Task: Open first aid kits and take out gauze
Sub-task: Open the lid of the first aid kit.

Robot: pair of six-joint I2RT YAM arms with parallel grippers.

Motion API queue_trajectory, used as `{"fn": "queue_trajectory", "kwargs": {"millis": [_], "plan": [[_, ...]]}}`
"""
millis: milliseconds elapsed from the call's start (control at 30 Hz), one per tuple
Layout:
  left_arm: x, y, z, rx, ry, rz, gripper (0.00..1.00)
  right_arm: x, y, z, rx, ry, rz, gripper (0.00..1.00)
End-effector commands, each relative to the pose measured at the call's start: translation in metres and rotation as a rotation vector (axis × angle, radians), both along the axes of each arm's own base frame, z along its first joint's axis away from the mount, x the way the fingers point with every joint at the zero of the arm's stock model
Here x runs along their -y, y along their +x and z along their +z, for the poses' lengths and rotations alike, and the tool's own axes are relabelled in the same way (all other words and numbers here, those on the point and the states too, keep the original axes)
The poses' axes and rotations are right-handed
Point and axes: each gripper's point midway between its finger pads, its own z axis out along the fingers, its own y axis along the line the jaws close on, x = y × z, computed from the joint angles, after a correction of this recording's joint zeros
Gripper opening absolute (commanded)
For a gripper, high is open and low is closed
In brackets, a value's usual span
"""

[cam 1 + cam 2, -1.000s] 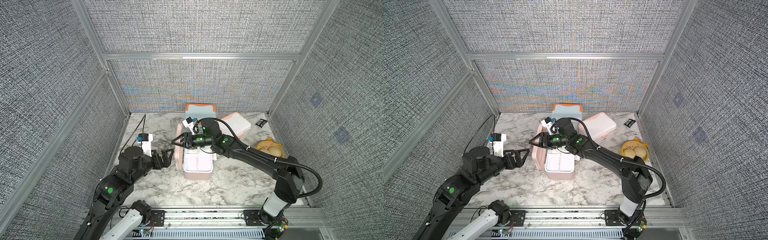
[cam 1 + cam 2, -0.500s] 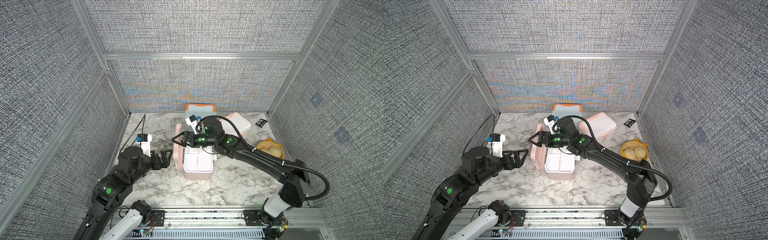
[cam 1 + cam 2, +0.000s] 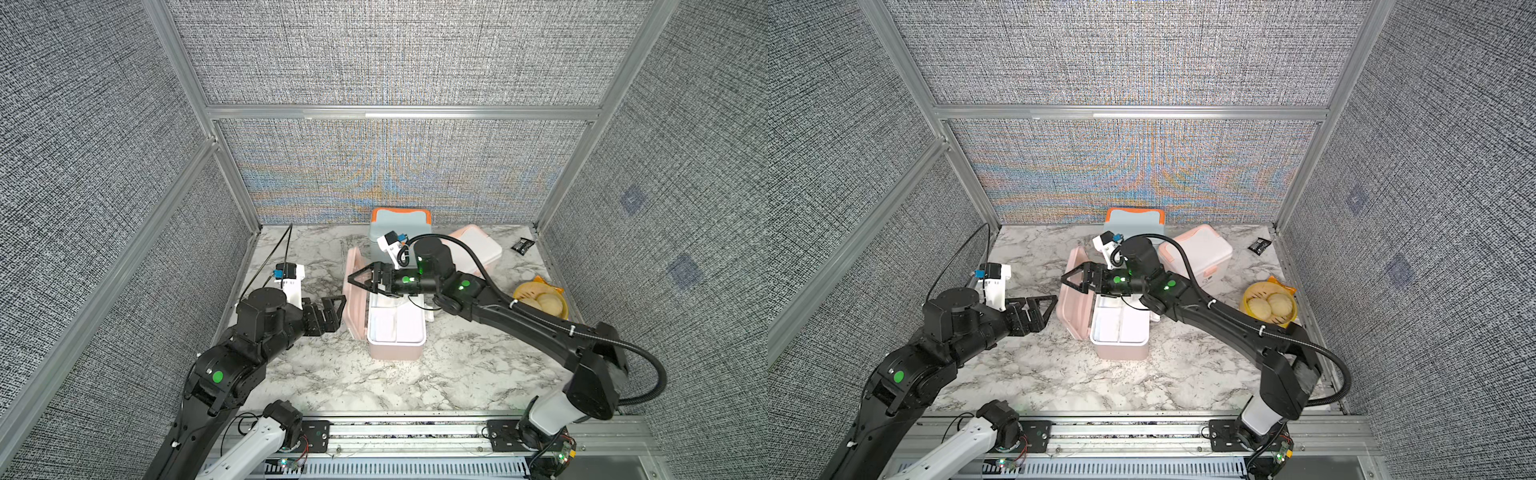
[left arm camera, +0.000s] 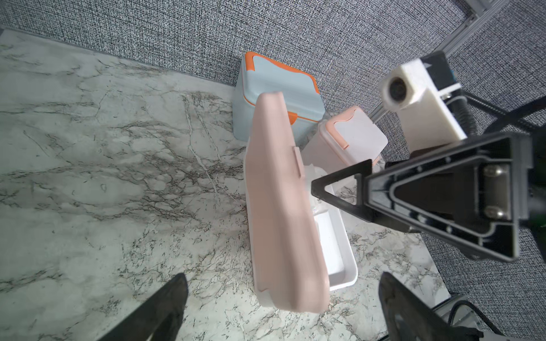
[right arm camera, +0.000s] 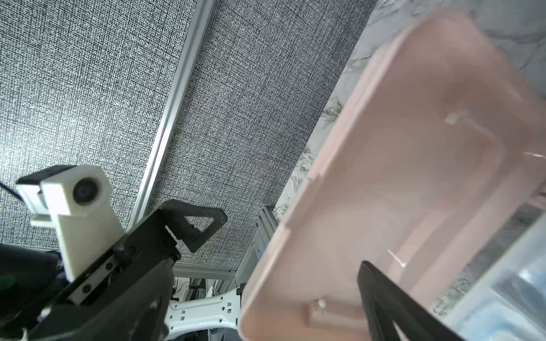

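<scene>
My right gripper (image 3: 362, 279) hangs wide open above the pink kit (image 3: 397, 328), its lid (image 3: 354, 297) propped up exposing gauze (image 3: 395, 322) inside; my left gripper (image 3: 332, 309), also wide, waits beside the lid

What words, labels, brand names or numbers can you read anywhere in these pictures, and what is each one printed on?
None can be read.
Small black wrapper: light marks, too small and blurred to read.
White-and-peach first aid kit: a small mark on its front wall, too blurred to tell.
Pink-and-white first aid kit, open, and pale blue-and-orange first aid kit: no print in view.
</scene>
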Motion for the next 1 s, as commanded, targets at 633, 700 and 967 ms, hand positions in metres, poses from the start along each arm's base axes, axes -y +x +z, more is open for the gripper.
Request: {"fn": "queue_trajectory", "kwargs": {"millis": [633, 700, 967], "plan": [[0.055, 0.025, 0.034, 0.046, 0.07, -0.193, 0.97, 0.169, 0.015, -0.093, -0.087, -0.322, -0.424, 0.99], [0.06, 0.027, 0.036, 0.041, 0.067, -0.211, 0.97, 0.17, 0.016, -0.095, -0.086, -0.323, -0.425, 0.99], [0.104, 0.038, 0.002, -0.036, 0.074, -0.322, 0.97, 0.167, 0.019, -0.092, -0.029, -0.312, -0.389, 0.99]]}}
